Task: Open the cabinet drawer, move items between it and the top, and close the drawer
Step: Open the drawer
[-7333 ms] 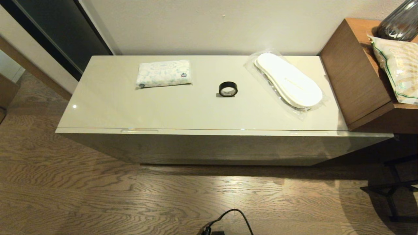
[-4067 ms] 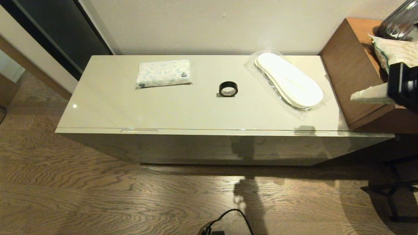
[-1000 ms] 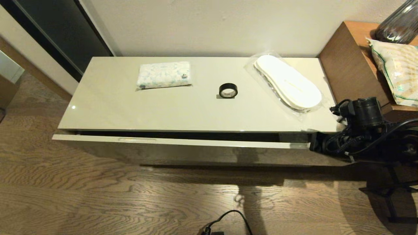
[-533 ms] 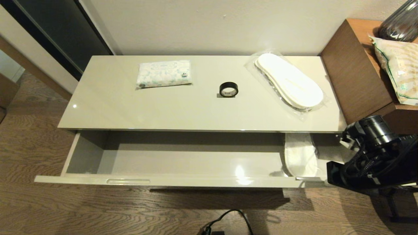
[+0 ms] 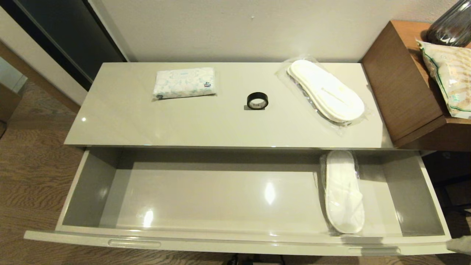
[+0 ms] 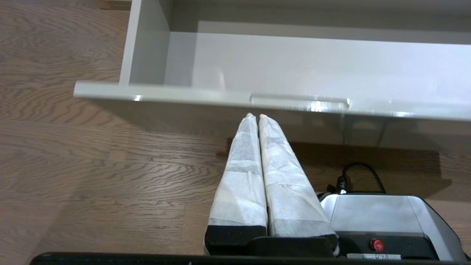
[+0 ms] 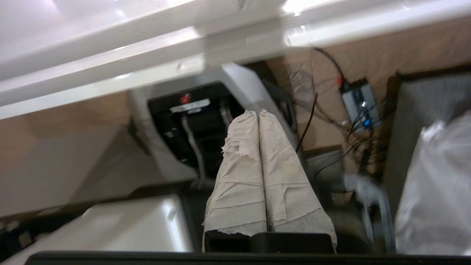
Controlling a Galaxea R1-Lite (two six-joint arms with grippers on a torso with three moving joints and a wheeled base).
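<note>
Nearest the robot, the left gripper (image 6: 256, 117) hangs low over the wood floor (image 6: 92, 158), just short of the drawer front and apart from it; its two paper-wrapped fingers (image 6: 243, 162) are pressed together with nothing between them. The right gripper (image 7: 257, 112) is also below and in front of the drawer's front edge, over the robot's base (image 7: 206, 110) and a tangle of cables; its wrapped fingers (image 7: 241, 173) are likewise closed tight and empty. In the head view only a pale sliver shows at the lower right corner, beside the drawer's right end.

The cabinet drawer (image 5: 235, 241) stands pulled far out, its glossy front rail carrying two slim oblong notches, one toward the left (image 5: 134, 243) and one toward the right. The grey-beige floor of the drawer is bare except at its right part, where one pair of white slippers in a clear bag (image 5: 344, 191) lies flat, lengthwise front to back, near but not touching the right wall.

Beyond the drawer, the top (image 5: 206, 125) holds three things in a loose row toward the wall. A tissue pack (image 5: 184, 82) with pale blue-green print lies at the left. The black tape roll (image 5: 257, 100) sits flat near the middle, well apart from the pack. A second bagged pair of slippers (image 5: 325, 90) lies diagonally at the right, close to the brown wooden side unit (image 5: 397, 84). On that unit rest a beige green-edged bag (image 5: 449, 73) and, behind it, a dark glass vessel (image 5: 450, 24).
</note>
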